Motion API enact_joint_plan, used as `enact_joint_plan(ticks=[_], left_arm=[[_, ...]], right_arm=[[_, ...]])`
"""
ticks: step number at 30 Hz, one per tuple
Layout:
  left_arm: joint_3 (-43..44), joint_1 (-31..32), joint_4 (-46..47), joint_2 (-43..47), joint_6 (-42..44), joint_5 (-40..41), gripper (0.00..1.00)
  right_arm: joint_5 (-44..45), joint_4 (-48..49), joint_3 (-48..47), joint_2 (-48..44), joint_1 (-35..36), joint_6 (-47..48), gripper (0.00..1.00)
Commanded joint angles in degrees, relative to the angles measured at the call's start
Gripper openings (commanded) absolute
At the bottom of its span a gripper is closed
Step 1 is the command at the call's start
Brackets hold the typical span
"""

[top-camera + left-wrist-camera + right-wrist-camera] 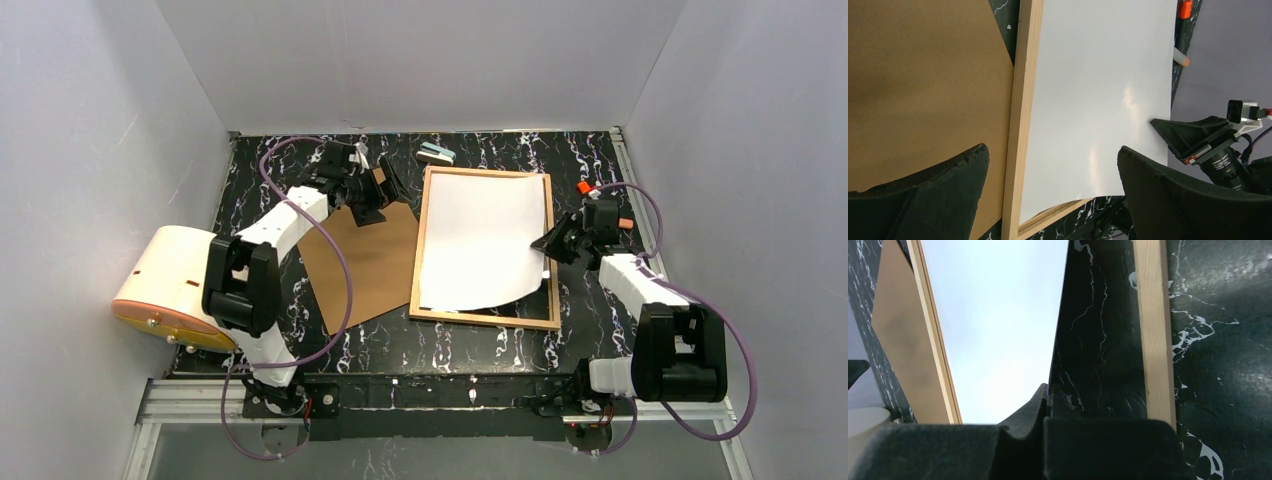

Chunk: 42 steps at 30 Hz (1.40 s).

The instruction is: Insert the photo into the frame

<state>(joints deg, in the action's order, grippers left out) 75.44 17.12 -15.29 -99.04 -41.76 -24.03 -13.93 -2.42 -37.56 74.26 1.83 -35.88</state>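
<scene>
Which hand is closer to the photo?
Right. The right hand pinches the right edge of the photo; the left hand hangs open over the brown board, left of the frame.

I see a plain brown backing board (365,262) lying flat on the black marbled table (480,345), left of centre. A small teal-and-white object (436,153) sits near the far edge. A cream rounded casing (165,285) with an orange underside overhangs the table's left side.
</scene>
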Motion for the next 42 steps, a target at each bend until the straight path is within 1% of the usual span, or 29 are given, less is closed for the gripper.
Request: enact_joint_plan(ticks=[1,3,6,7,8,9,10,11,13,16,18,21,27,31,33,38,40,42], left_arm=[[-0.6,1.35,1.24,-1.54,3.28,-0.82,0.98],[-0.86,1.83,1.81,-2.64,3.6,-0.78,0.98],[-1.04,2.3,1.94,-4.2,3.92,-0.55,0.98],[-1.0,2.4,1.99,-4.6,3.96,-0.31,0.98],[-1.08,2.43,2.08,-4.97,4.01,-0.29,0.98],[-1.05,2.51,2.09,-5.23,4.14,-0.17,0.98],[-1.06,2.56,2.06,-5.47,4.2,0.0,0.98],[-1.08,2.57,2.0,-5.54,4.22,0.25,0.98],[-1.02,2.64,2.0,-5.48,4.37,0.87,0.98],[-0.56,2.63,1.55,-5.24,4.72,1.81,0.99],[-0.39,2.62,1.13,-5.2,4.99,2.32,0.98],[-0.03,2.6,-0.16,-5.04,5.59,3.6,0.98],[1.7,2.56,-5.28,-4.59,7.02,9.9,0.98],[2.63,2.59,-8.58,-3.62,7.9,14.05,0.98],[3.02,2.63,-10.61,-2.77,8.77,16.8,0.98],[2.88,1.73,-16.36,0.64,9.67,26.28,0.98],[2.27,0.94,-18.59,1.83,9.63,29.04,0.98],[1.11,0.05,-20.89,3.09,9.04,31.75,0.98]], right_arm=[[-5.23,5.1,0.74,1.49,-0.33,2.09,0.01],[-6.79,6.9,1.68,1.42,-0.33,1.82,0.01],[-7.62,6.95,1.8,1.67,-0.33,2.81,0.01],[-7.61,6.56,1.71,1.68,-0.33,3.21,0.02],[-7.56,6.02,1.54,1.74,-0.33,3.71,0.06],[-7.29,5.26,1.29,1.84,-0.33,4.17,0.12],[-6.57,4.25,0.88,1.93,-0.33,4.35,0.23],[-5.91,3.17,0.46,1.85,-0.33,4.41,0.32],[-4.27,0.1,-1.01,1.84,-0.33,4.86,0.42],[-2.61,-3.21,-3.23,1.71,-0.29,6.24,0.62],[-1.04,-4.56,-3.99,1.24,-0.33,6.81,0.72],[2.56,-7.23,-5.02,0.53,-0.33,6.73,0.8],[12.29,-12.54,-7.05,0.18,-0.33,6.46,0.82],[15.48,-14.95,-9.43,0.05,-0.33,6.57,0.81],[13.28,-14.94,-10.86,0.02,-0.31,6.94,0.81],[1.51,-11.39,-14.57,1.25,0.54,6.41,0.78],[-1.73,-9.37,-16.22,2.77,2.51,5.82,0.77],[-2.49,-8.2,-18.53,4.94,6.06,5.57,0.76]])
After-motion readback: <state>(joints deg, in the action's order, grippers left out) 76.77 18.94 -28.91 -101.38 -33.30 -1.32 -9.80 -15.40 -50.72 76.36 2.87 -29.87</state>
